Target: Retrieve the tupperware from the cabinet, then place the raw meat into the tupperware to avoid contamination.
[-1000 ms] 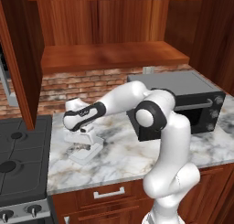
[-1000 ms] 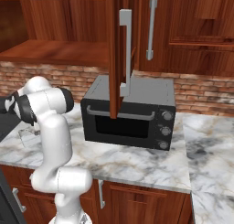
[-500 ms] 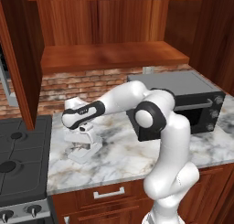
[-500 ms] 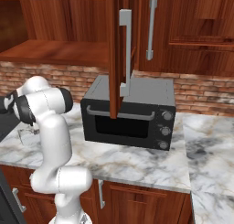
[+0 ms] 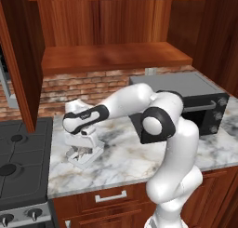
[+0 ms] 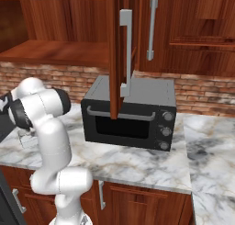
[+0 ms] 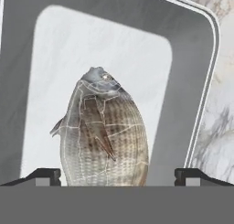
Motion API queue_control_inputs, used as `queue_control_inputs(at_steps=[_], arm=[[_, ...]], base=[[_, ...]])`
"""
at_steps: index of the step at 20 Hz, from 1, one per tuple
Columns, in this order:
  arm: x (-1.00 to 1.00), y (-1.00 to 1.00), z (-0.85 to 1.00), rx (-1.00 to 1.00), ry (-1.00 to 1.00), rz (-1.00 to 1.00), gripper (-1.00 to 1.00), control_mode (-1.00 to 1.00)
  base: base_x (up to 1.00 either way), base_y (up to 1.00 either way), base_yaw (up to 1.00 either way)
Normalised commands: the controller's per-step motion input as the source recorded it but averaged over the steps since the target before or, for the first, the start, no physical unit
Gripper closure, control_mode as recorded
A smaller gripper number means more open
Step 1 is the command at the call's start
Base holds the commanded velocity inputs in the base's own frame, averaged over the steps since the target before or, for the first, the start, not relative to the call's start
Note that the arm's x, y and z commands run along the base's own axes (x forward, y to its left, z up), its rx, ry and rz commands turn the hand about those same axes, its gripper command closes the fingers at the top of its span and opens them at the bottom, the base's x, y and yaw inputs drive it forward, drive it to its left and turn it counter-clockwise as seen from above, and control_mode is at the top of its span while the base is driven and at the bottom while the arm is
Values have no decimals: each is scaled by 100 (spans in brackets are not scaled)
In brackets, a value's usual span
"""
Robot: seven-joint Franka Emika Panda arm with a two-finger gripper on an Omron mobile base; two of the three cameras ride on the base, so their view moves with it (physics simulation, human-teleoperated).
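On the marbled surface under the open cabinet, the tupperware holds the raw meat, lying at six o'clock inside. My fingers stand spread, released. I'd lift straight up, clear of the rim.

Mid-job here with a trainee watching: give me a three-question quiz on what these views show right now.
1. True or false: the meat lies inside the tupperware.
2. The gripper is: A open, B shut on the meat.
3. What black appliance stands on the counter right of the arm?

Key: 1 true. 2 A, fingertips stand apart on either side of the meat. 3 the toaster oven.
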Motion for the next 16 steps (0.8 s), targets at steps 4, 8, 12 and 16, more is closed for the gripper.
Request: queue_control_inputs(at_steps=[4, 8, 12, 16], arm=[[-18, -8, 10, 6, -10, 0, -100, -100], [-17, -13, 9, 5, -12, 0, -100, -100], [-15, -15, 21, 6, -11, 0, -100, -100], [-8, -15, 53, 5, -5, 0, -100, -100]], base=[[0, 0, 0], [0, 0, 0], [0, 0, 0], [0, 0, 0]])
